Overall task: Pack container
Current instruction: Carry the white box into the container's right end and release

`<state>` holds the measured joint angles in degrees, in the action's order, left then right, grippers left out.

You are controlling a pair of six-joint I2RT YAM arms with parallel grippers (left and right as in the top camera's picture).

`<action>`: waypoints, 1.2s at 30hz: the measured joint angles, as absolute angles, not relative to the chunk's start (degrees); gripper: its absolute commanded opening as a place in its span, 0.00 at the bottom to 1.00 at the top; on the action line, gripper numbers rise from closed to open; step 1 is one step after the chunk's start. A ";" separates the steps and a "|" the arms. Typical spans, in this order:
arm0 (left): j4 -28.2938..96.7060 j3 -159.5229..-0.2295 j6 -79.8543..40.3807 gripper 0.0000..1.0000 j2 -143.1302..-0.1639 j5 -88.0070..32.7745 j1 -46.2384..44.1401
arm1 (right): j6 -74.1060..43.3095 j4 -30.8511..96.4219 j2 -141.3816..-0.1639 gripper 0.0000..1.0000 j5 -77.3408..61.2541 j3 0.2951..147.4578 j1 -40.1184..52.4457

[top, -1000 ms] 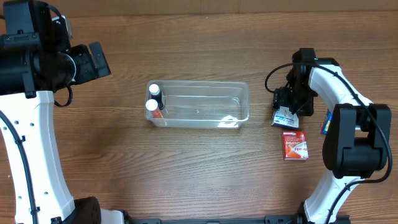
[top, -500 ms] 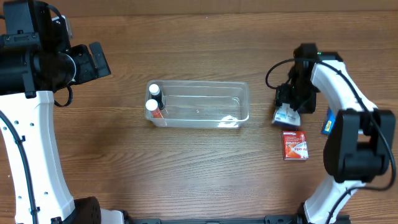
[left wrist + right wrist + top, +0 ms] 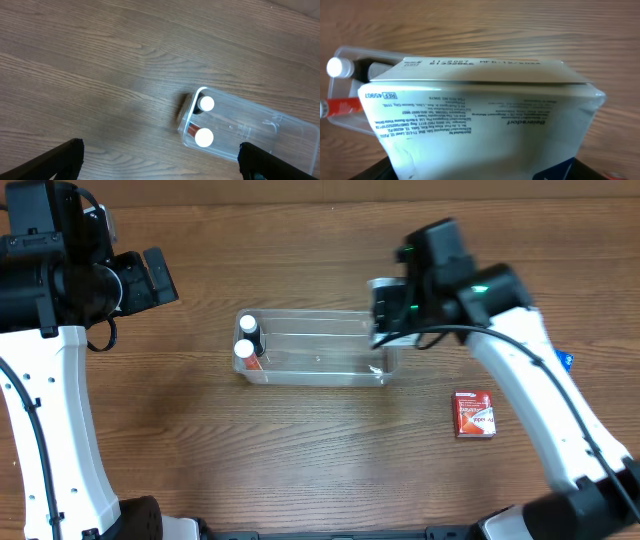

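Centrally on the wooden table [image 3: 300, 470] lies the container [image 3: 318, 358], a clear, shallow plastic tub, rectangular with rounded corners and a rim. Two white-capped bottles [image 3: 247, 324] stand side by side at its left end. The right gripper [image 3: 385, 315] hangs over the tub's right end, clamped on a white printed box [image 3: 480, 100] that fills its wrist view. The left gripper [image 3: 160, 147] is spread wide and holds nothing, well apart from the tub on its left side. A red box [image 3: 474, 413] lies on the table, to the right of the tub.
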<state>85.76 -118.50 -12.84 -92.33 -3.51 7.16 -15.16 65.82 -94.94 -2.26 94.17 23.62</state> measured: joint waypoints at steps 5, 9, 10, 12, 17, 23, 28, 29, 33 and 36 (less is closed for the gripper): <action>85.78 -118.50 -12.82 1.00 -92.33 -3.51 7.16 | -18.81 64.29 -102.21 0.76 -1.37 94.15 27.16; 85.84 -118.50 -12.84 1.00 -92.33 -3.49 7.16 | -19.97 64.14 -108.44 0.76 -0.86 94.11 26.96; 85.84 -118.50 -12.84 1.00 -92.33 -3.51 7.16 | -20.14 64.10 -109.51 0.76 -0.82 94.06 26.96; 85.86 -118.50 -12.84 1.00 -92.33 -3.49 7.16 | -20.38 64.01 -111.83 0.76 -0.64 94.06 26.76; 85.84 -118.50 -12.84 1.00 -92.33 -3.49 7.16 | -20.86 63.68 -114.39 0.81 -0.60 94.04 26.72; 85.84 -118.50 -12.84 1.00 -92.33 -3.49 7.16 | -20.73 64.12 -114.85 0.81 -0.60 94.04 26.72; 85.86 -118.50 -12.82 1.00 -92.33 -3.49 7.16 | -20.75 65.69 -114.83 0.82 -0.56 94.04 26.72; 85.86 -118.50 -12.82 1.00 -92.33 -3.51 7.16 | -20.73 65.78 -114.83 0.82 -0.51 94.04 26.72; 86.06 -118.50 -12.82 1.00 -92.33 -3.51 7.16 | -20.73 66.02 -114.80 0.84 -0.49 94.04 26.72; 86.19 -118.50 -12.82 1.00 -92.33 -3.49 7.16 | -20.75 65.95 -114.67 0.87 -0.10 94.04 26.79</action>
<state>86.19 -118.50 -12.82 -92.33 -3.49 7.16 -20.75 65.95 -114.67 -0.10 94.04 26.79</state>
